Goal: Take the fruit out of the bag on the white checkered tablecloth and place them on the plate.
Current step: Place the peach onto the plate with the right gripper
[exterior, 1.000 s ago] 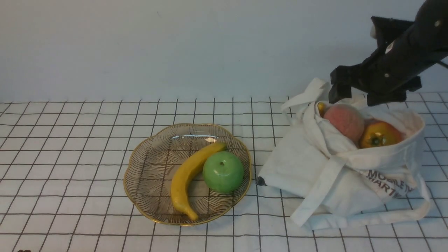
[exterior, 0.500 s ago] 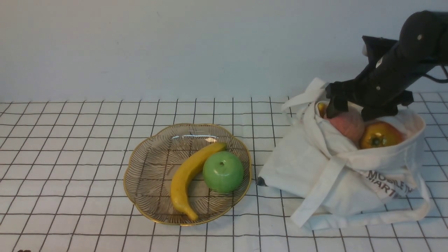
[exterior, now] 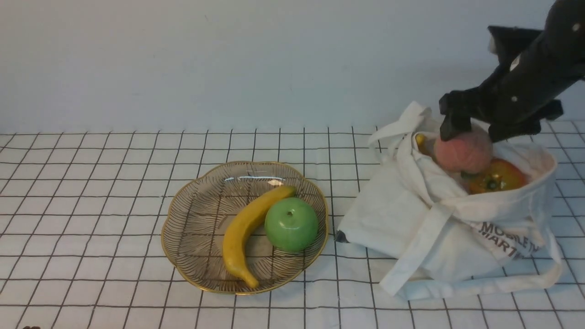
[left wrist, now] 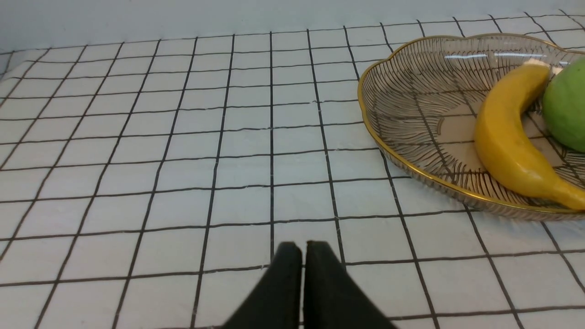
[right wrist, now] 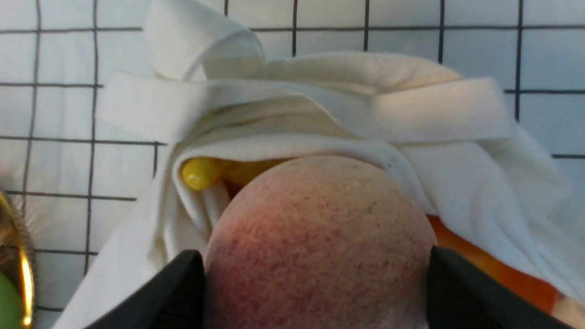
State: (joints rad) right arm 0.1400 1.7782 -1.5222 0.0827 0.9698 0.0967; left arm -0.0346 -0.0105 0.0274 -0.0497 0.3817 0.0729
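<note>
Our right gripper is clamped on the peach, 1 finger on each side of its widest part, as the right wrist view shows plainly. The peach sits at the mouth of the bag, above the cloth rim and just over the orange-red fruit, which lies inside the bag. A small yellow piece is tucked under the bag's folded edge.

We judge the peach light and firm, its fuzzy skin giving the pads good friction. Being round, it could roll out of a shallow pinch, so holding across the middle is the right place.

It has no real long axis. We see a green leaf at its underside but not the stem end, so we cannot tell for sure which way it points.

The plate rests on the white checkered tablecloth near the bag, to its left, carrying a banana and a green apple. The bare part of the plate lies on the side away from the bag.

Our left gripper has its 2 fingers pressed together on nothing, beyond the plate from the bag.
</note>
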